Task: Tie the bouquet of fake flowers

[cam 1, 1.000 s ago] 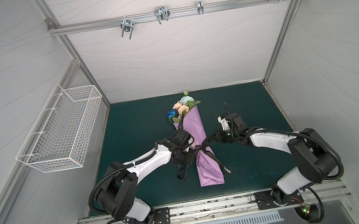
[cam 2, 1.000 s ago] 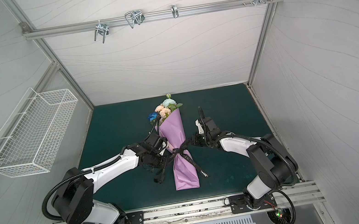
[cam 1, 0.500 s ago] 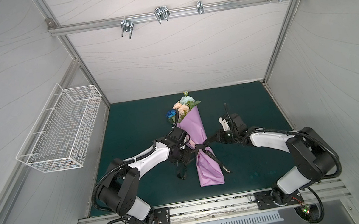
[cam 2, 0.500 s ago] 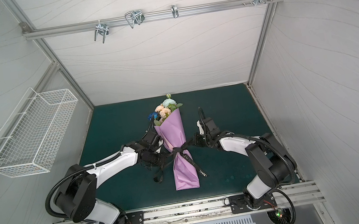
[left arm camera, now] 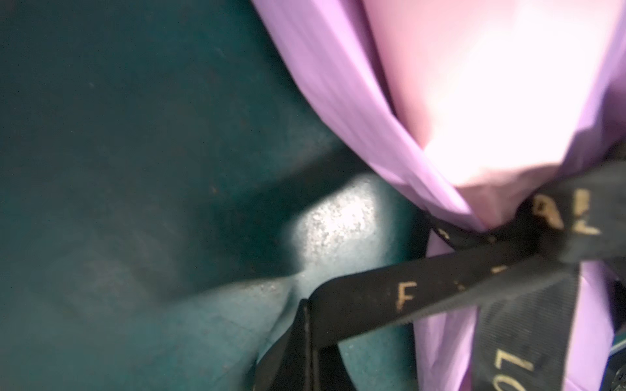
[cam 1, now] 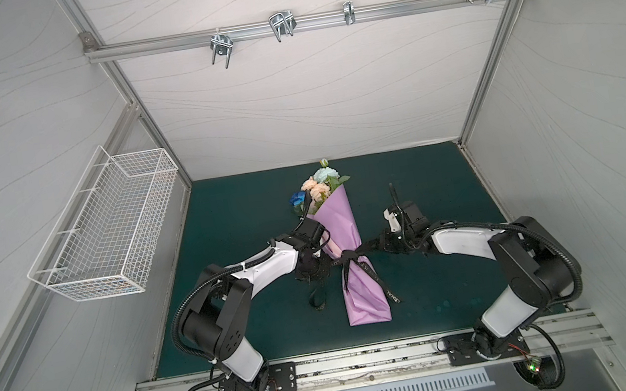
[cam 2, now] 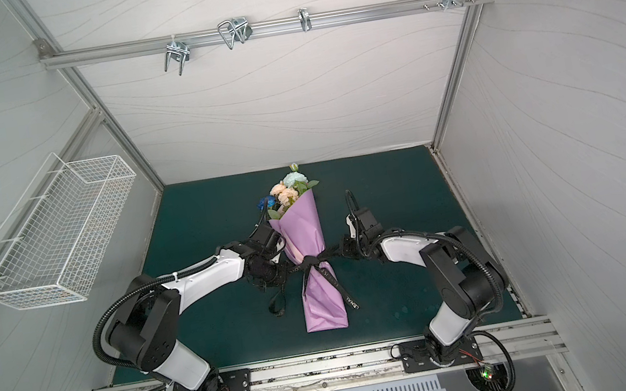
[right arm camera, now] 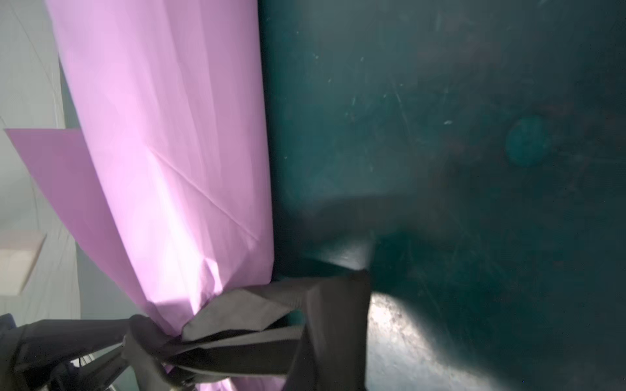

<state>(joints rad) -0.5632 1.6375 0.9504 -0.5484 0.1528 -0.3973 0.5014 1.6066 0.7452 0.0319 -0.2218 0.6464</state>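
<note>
Your green worktop point(cam 1: 231, 225) fills the lower middle of both top views, with the lilac paper cone point(cam 1: 340, 222) lying down its centre. The bouquet of fake flowers point(cam 1: 318, 187) sits wrapped in it, blooms poking out the upper end. A black ribbon point(cam 1: 350, 257) is knotted round the cone's waist. Your left gripper point(cam 1: 322, 267) is clamped tight on the black ribbon just left of the knot, and your right gripper point(cam 1: 381, 243) is pinched closed on the taut end to the right.

Top views bright, even; edges bent.
My wrist cams dim & blurry, glare on lilac paper point(left arm camera: 508, 84) + mat point(left arm camera: 335, 220).
</note>
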